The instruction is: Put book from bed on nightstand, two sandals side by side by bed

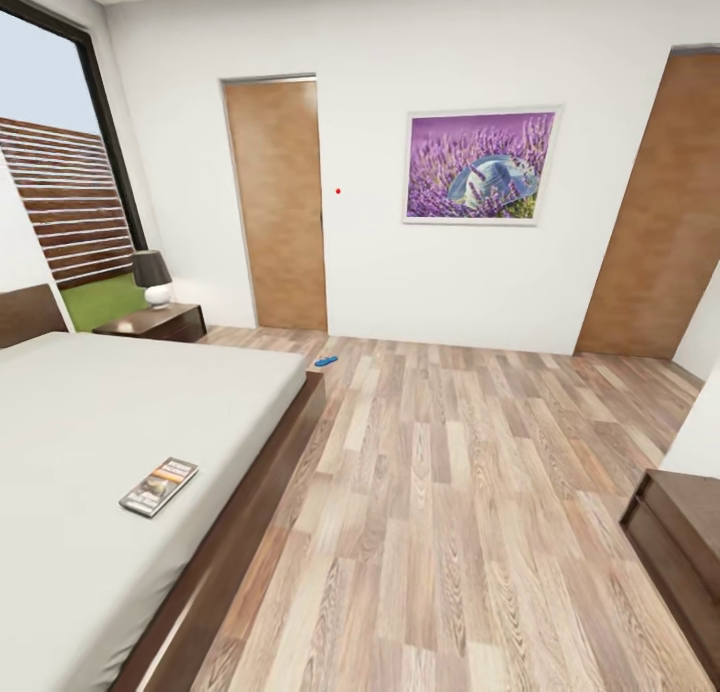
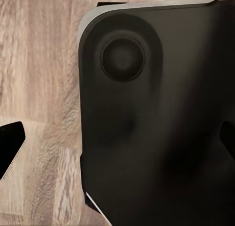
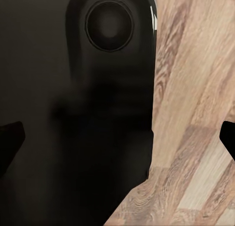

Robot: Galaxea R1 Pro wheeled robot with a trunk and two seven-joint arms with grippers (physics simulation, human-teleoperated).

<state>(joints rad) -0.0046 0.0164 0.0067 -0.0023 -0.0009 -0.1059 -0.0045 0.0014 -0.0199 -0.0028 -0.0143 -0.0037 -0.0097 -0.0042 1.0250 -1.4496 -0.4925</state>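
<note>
Floorboards (image 1: 440, 532) run closest, wood plank, with the bed (image 1: 90, 442) at left. Book (image 1: 159, 486) lies flat on the grey mattress near its edge, thin paperback; probably light and a bit floppy, best pinched at an edge or slid toward the mattress side first. Farther on, one blue sandal (image 1: 326, 360) sits on the floor just past the bed's corner. Nightstand (image 1: 160, 322) with lamp (image 1: 153, 277) stands by the headboard, under the window. Both wrist views show dark robot body over floor; can't tell either claw's state.
</note>
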